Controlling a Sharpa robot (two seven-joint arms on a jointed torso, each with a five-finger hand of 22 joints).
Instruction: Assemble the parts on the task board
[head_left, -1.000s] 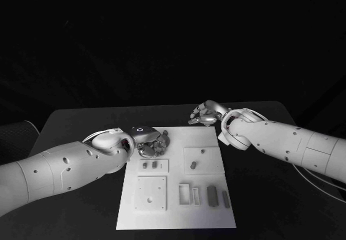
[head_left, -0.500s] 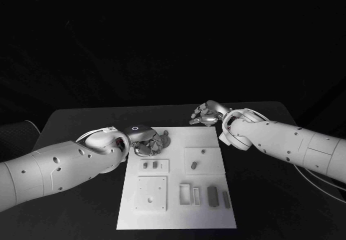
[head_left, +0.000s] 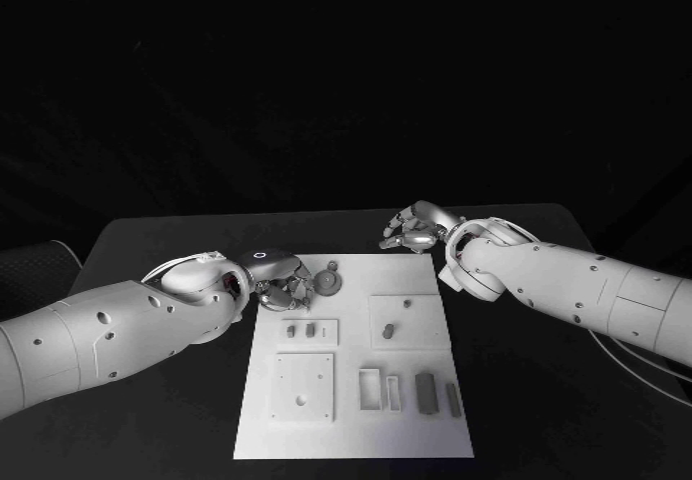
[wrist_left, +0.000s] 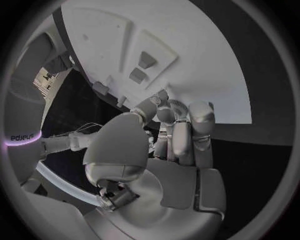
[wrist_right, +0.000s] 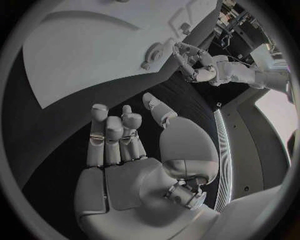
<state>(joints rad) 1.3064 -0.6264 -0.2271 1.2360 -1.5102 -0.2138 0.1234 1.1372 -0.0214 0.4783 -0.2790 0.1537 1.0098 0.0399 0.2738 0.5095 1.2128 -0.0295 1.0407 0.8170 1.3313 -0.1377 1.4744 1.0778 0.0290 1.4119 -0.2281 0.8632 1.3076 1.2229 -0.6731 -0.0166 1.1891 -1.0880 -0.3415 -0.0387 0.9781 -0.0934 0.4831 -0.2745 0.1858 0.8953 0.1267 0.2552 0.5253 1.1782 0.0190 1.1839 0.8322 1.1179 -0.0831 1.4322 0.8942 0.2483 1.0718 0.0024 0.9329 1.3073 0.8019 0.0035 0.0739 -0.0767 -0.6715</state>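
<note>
The white task board (head_left: 353, 420) lies mid-table. A round grey part (head_left: 332, 282) with a small knob lies near the board's far left corner, also seen in the right wrist view as a round part (wrist_right: 153, 52). My left hand (head_left: 281, 288) hovers just left of it at the board's edge, fingers loosely bent and holding nothing; its fingers (wrist_left: 181, 130) reach toward the board (wrist_left: 200, 45). My right hand (head_left: 414, 228) hangs beyond the board's far right corner, its fingers (wrist_right: 112, 135) spread and empty.
Two small pieces (head_left: 299, 327) stand in a little raised plate. A peg (head_left: 387, 328) stands in the square plate (head_left: 411, 320). A plate with a hole (head_left: 303, 385), two open trays and two bars (head_left: 424, 390) lying flat fill the board's near half. Black table (head_left: 159, 240) lies all around.
My left hand has drawn back to the left, leaving the round part uncovered on the board. The right hand has stayed put.
</note>
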